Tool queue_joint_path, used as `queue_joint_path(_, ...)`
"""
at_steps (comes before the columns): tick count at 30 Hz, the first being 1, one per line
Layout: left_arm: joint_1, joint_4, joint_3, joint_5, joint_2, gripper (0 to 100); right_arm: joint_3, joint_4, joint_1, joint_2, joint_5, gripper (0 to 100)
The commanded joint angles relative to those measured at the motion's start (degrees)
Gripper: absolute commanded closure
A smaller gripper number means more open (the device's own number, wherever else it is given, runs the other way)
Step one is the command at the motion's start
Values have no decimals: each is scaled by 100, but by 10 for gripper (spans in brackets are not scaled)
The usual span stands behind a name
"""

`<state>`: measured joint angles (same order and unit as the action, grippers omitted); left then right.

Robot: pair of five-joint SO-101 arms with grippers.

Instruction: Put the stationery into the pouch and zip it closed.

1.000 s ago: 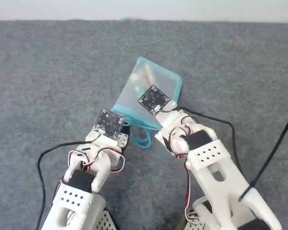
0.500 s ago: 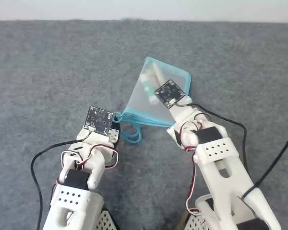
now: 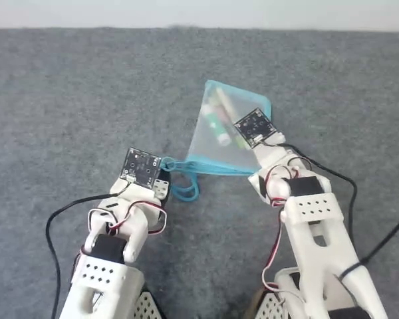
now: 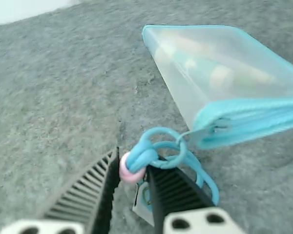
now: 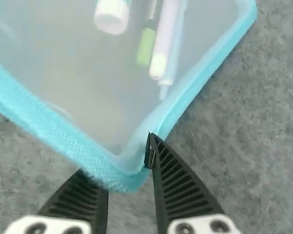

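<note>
The left end effector (image 4: 132, 171) is just left of the pouch (image 3: 216, 154) and pinches the blue cord (image 4: 156, 148) of its zipper. The pouch is on the grey surface (image 3: 66, 100), with the stationery (image 3: 217, 119) inside it. The right end effector (image 5: 121, 161) pinches the pouch's near right corner between its two fingers.

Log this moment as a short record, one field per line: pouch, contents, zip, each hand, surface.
pouch: clear pouch with blue edging, held between the two hands
contents: pens inside, seen through the wall
zip: looks shut along the edge facing the arms; not certain
left hand: shut on the blue cord at the zip's end, by its pink bead
right hand: shut on the pouch's opposite corner
surface: grey mat
</note>
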<state>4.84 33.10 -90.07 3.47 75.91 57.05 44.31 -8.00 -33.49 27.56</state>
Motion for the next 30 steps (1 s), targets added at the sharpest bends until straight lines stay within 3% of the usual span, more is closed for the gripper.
queue_joint_path(1,-237,-211,198,9,-35,990,44,13,664,110,44,993)
queue_joint_path(6,-97,-185,180,26,-79,983,44,22,646,66,9,993)
queue_joint_path(10,396,97,136,26,-44,858,26,330,488,31,0,987)
queue_joint_path(13,809,422,171,35,-44,791,0,752,268,31,-114,898)
queue_joint_path(19,897,466,224,167,-35,787,-35,1130,-13,-127,-35,712)
queue_joint_path(30,941,695,268,765,-35,791,-387,1956,-4,-2211,-378,702)
